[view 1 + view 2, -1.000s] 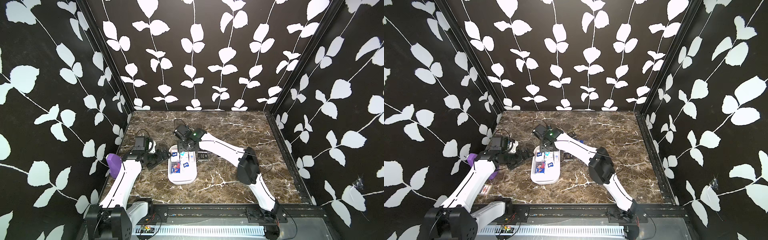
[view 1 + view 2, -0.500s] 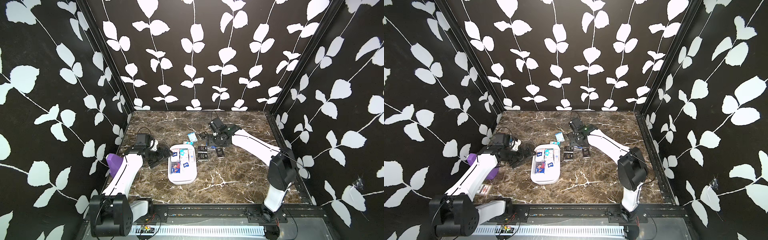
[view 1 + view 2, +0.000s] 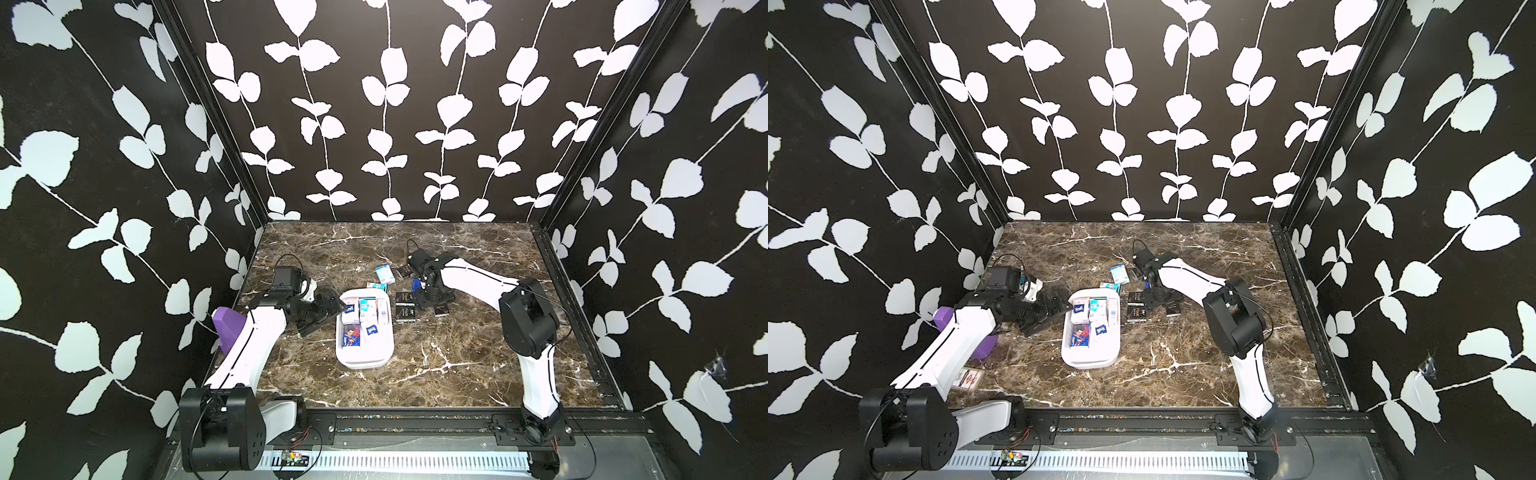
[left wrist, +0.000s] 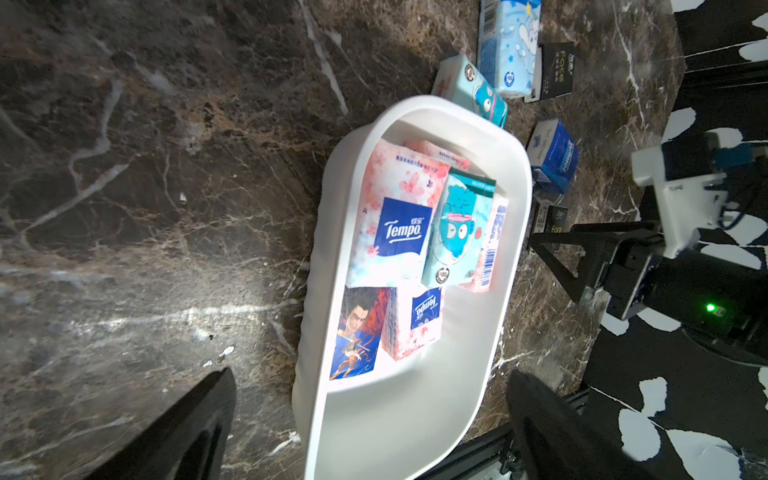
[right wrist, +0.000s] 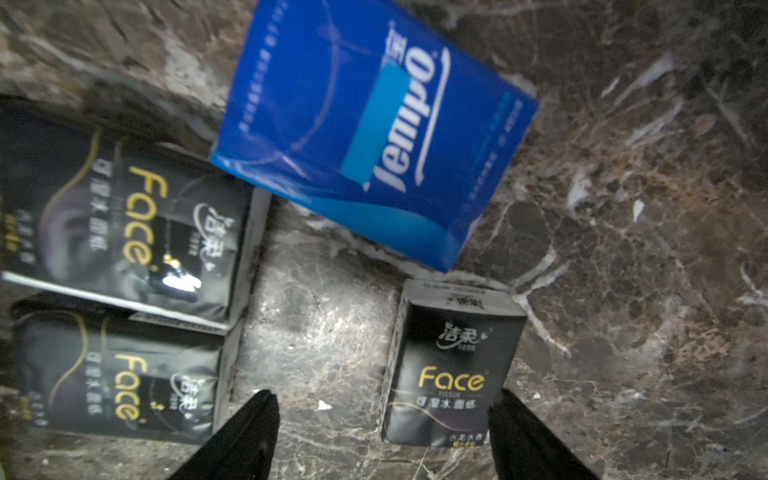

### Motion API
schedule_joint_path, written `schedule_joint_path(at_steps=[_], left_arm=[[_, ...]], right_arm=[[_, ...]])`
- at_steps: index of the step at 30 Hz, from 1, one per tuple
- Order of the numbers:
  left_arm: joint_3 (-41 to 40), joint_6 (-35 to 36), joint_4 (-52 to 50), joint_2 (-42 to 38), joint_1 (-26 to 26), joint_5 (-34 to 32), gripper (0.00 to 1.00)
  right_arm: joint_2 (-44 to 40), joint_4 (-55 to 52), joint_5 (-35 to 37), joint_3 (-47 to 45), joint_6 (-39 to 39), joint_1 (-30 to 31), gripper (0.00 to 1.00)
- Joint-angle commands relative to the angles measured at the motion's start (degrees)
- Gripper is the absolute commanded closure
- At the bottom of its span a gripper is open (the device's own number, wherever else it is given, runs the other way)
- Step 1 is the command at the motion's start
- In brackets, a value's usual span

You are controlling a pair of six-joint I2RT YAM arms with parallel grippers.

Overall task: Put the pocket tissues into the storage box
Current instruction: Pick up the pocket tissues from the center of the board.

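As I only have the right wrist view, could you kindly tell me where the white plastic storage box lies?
Observer: The white oblong plastic storage box lies on the brown marble table, to the robot's left of two adjoining black tissue packs.
Operator: Thank you. Is anything inside?
Observer: Yes, several packs fill its far half, including a blue-and-red pack with a cartoon hero.
Operator: And the other arm?
Observer: The left pincer is open and empty beside the box.

"Tempo" is printed on the large floral pack point(image 4: 401, 230) and the small floral pack point(image 4: 424, 309) in the storage box point(image 4: 519, 216), and on the blue pack point(image 5: 374, 124). "Face", in gold lettering, stands on 4 black packs point(image 5: 129, 220).
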Motion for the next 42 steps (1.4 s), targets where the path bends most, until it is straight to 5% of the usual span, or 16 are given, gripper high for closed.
schedule_joint_path(at_steps=[1, 16, 23, 28, 42], left_arm=[[0.2, 0.9, -1.8, -1.8, -0.2, -0.5, 0.01], [-0.6, 0.4, -1.9, -2.6, -0.2, 0.0, 0.01], [-1.7, 0.5, -2.4, -4.1, -0.1, -0.2, 0.01], [-2.2, 0.2, -2.0, -5.1, -0.2, -0.4, 0.01], [-4.1, -0.9, 0.4, -5.5, -0.2, 0.6, 0.01]], right_arm=[[-0.1, -2.0, 1.4, 1.9, -0.3, -1.4, 0.19], [-0.3, 6.2, -8.2, -7.1, 4.3, -4.8, 0.30], [-1.6, 10.2, -11.4, -9.9, 7.6, -5.4, 0.57], [-7.3, 10.8, -10.4, -12.0, 12.3, -4.8, 0.61], [-18.5, 10.9, -5.8, -9.8, 23.3, 14.8, 0.61]])
